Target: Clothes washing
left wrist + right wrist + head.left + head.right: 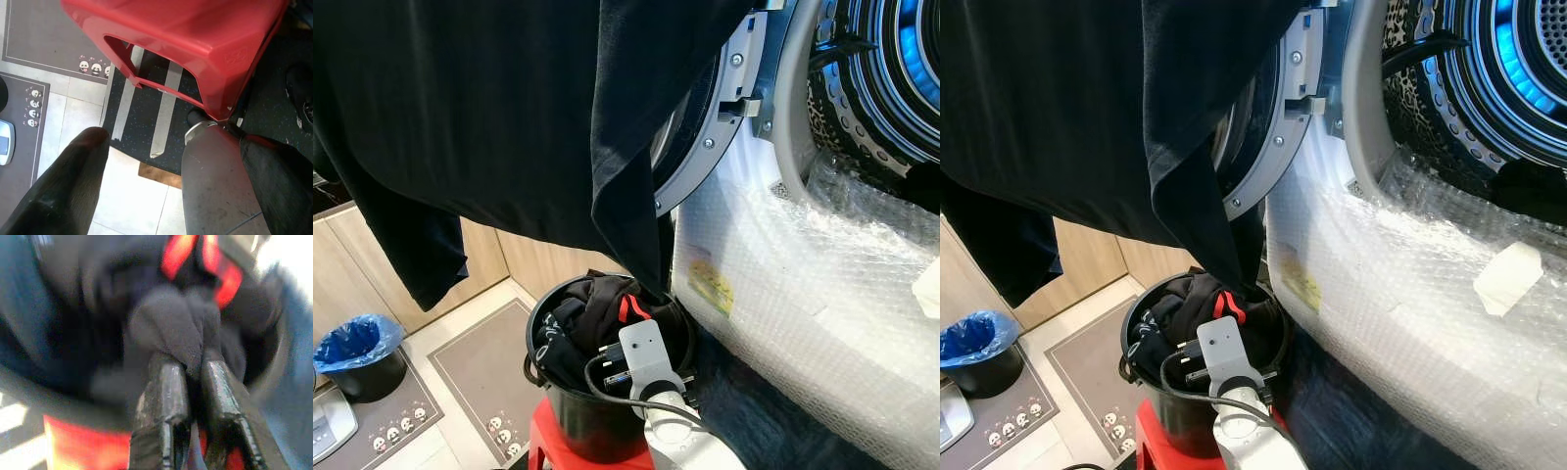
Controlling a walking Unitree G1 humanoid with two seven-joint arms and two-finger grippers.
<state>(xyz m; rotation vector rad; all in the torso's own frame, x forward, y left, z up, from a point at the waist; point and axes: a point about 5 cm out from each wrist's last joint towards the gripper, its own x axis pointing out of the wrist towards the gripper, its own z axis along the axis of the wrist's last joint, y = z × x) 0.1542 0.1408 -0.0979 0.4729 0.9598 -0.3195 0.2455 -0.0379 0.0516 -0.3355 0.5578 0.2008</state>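
Clothes (171, 328), dark with a red trim, were pinched between the right gripper's (193, 369) two black fingers (166, 387), which had closed on a bunched fold of fabric just above the black bucket (570, 411). From that grip the rest of the dark pile lay directly below and around the fingers, inside the bucket, which stood on a red stool (548, 446).

The left gripper (146, 161) hung low beside the stool, its fingers apart and holding nothing, pointing at the tiled floor (132, 196) and a grey mat (49, 39).

A large black garment (489, 108) hung across the upper part of the head views, one long fold dropping almost vertically to the bucket rim. The washer drum (891, 69) opened up and to the robot's right of the bucket, with the round door (715, 127) swung out between them and bubble wrap (803, 284) covering the machine's front.

By this judgement, the right arm was the nearer one, and the lift would need to go up and rightward, clearing the door edge and the hanging fold; open room lay mainly above the bucket, toward the drum.
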